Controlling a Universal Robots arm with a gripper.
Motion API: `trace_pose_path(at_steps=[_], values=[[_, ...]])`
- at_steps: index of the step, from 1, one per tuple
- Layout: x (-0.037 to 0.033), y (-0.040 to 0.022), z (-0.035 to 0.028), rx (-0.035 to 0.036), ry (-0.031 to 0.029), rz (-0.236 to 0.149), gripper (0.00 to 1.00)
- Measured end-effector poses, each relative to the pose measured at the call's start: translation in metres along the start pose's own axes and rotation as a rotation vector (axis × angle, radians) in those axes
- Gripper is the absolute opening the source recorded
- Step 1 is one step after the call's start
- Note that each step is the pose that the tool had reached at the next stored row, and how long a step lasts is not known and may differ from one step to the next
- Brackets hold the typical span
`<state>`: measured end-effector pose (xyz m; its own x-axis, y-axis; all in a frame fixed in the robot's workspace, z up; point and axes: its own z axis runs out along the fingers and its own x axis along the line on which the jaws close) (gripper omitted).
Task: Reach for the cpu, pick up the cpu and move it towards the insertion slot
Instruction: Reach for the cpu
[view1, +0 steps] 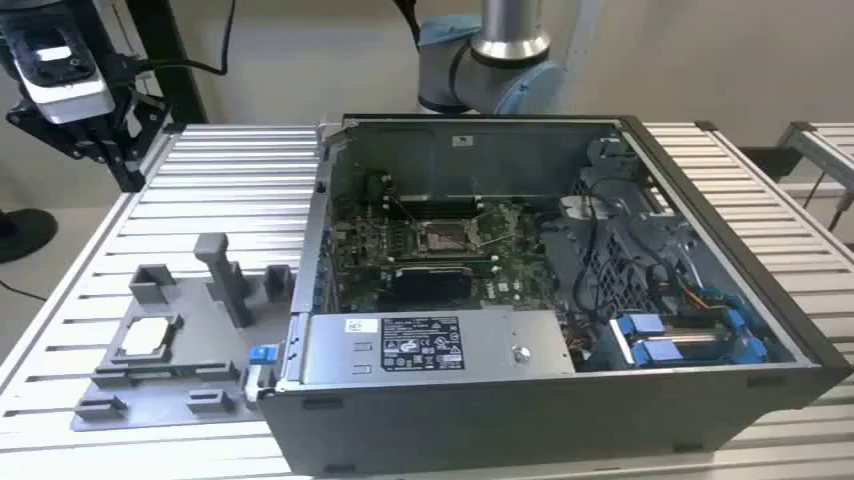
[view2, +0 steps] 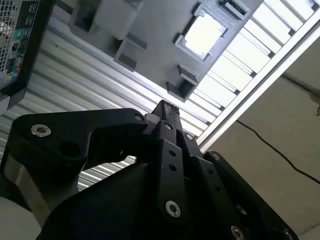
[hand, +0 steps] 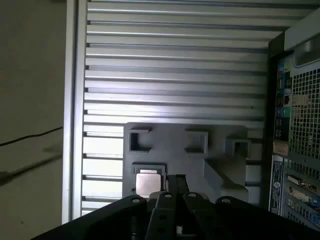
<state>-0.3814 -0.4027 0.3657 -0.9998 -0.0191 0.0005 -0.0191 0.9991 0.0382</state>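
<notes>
Black gripper (view2: 164, 106) hardware sits closest in both wrist views, fingers closed together on nothing and aimed down toward the grey tray (hand: 167, 150), a stance suited to approach from above. The cpu (view1: 147, 338) lies flat in a tray recess, at 8 o'clock from the open computer case (view1: 534, 420); the recess walls likely keep it squared for pickup. The insertion slot (view1: 441, 236) faces up mid-case, at 2 o'clock from the cpu, well apart.

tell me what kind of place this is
Probably a robotics lab bench set up for computer assembly: an open computer case lies on a slatted metal table, a grey tray beside it holds a chip, and a robot arm stands behind.
</notes>
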Motion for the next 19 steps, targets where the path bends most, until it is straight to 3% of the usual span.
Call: trace_pose_path(at_steps=[14,17,19], values=[[0.0003,-0.0006,-0.0001,0.0001,0.0003,0.000,0.00],[0.0032,-0.0044,0.0002,0.0000,-0.0002,0.000,0.00],[0.0041,-0.0111,0.0005,0.0000,-0.0002,0.000,0.00]])
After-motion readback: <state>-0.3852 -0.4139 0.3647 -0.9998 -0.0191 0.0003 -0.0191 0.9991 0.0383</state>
